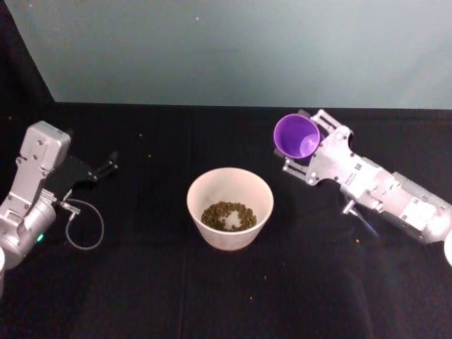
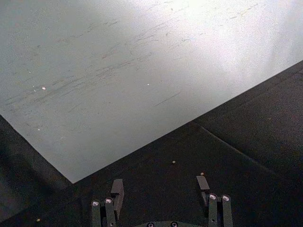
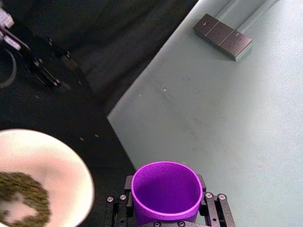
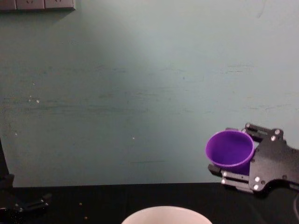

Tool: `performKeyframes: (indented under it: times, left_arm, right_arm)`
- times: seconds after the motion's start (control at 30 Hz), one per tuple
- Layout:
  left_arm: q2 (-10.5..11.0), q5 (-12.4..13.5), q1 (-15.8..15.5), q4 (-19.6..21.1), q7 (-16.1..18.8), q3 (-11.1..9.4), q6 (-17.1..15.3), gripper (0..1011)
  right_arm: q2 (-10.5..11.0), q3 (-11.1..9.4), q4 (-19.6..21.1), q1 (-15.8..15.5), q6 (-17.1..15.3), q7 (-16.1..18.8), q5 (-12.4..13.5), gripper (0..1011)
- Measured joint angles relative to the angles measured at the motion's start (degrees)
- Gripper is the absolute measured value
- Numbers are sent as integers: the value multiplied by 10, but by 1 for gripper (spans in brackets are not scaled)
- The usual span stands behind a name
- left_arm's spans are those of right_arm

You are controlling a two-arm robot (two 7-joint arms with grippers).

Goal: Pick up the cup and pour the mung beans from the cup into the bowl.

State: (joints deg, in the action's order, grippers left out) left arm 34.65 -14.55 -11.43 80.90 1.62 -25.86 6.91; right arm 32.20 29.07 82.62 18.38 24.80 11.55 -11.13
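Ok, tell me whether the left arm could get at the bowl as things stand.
Probably yes: the left gripper sits open and empty to the bowl's left, with bare black cloth between them; the right gripper holds the cup off to the other side.

pale green scuffed wall (image 4: 140, 93) behind a black-clothed table (image 1: 141, 282), wall sockets (image 4: 37, 4) above

Dim, soft light overall; glare whitens the wall (image 2: 142, 56) in the left wrist view, and the bowl (image 3: 38, 175) blurs.

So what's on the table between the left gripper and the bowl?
In the head view, just black cloth with a few stray beans lies between the left gripper and the bowl.
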Motion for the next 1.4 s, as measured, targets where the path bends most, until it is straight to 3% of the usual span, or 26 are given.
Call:
performKeyframes:
  times: [0.13,0.47,0.83,1.27,1.4]
  left_arm:
    - [0,0,0,0,0,0,0,1000]
    - [0,0,0,0,0,0,0,1000]
    - [0,0,0,0,0,0,0,1000]
    - [0,0,0,0,0,0,0,1000]
    - [0,0,0,0,0,0,0,1000]
  right_arm:
    - [-14,-4,-36,3,24,37,55,750]
    - [-38,-16,-92,-2,66,66,107,750]
    - [-51,-21,-135,-4,111,94,120,750]
    - [-69,-29,-166,-7,126,111,125,750]
    - [-73,-36,-174,-9,127,126,142,750]
